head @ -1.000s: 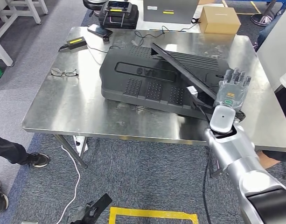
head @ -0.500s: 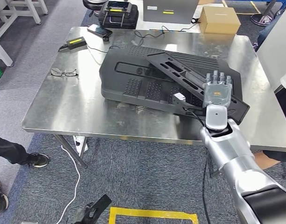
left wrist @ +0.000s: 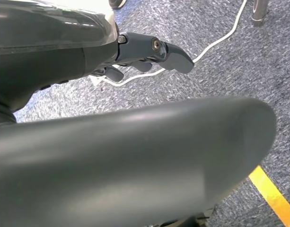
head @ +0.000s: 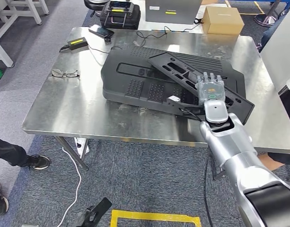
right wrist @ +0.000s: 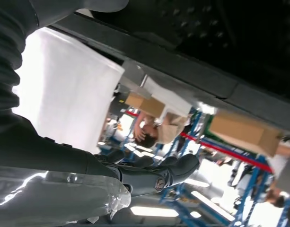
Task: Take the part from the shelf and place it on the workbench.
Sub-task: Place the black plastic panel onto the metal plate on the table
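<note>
The right hand [head: 209,90] hides its fingers' grip on the part [head: 179,71].

Black slotted part [head: 193,80], silver workbench [head: 65,106], blue-grey carpet [head: 143,175] with apparently yellow tape [head: 154,217].

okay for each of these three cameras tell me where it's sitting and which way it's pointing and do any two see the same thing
Head view: high on the body, looking forward and down at the steel workbench; right arm and right hand on the slotted black part.
Left wrist view: behind the left hand, facing carpet and a white cable.
Right wrist view: behind the right hand, under the black part, looking up.
Shared: head and right wrist views show the right hand and part.
</note>
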